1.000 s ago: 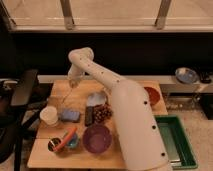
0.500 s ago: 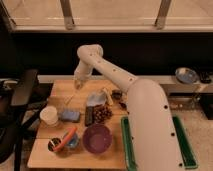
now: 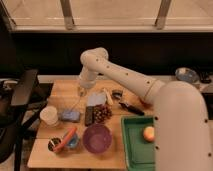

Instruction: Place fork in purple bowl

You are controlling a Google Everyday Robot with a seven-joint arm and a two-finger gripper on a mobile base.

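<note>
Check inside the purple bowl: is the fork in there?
The purple bowl looks empty; its whole inside shows. The gripper hangs over the table's far left, shut on the fork, which dangles below it.

Green tray (image 3: 131, 150) holds orange ball (image 3: 148, 133); cream cup (image 3: 49, 115) left.

My arm has swung to the right, and my gripper (image 3: 81, 91), closed on the fork (image 3: 76, 103), has come higher above the table (image 3: 47, 150). The fork now hangs over the blue sponge (image 3: 70, 116), left of the purple bowl (image 3: 97, 138).
</note>
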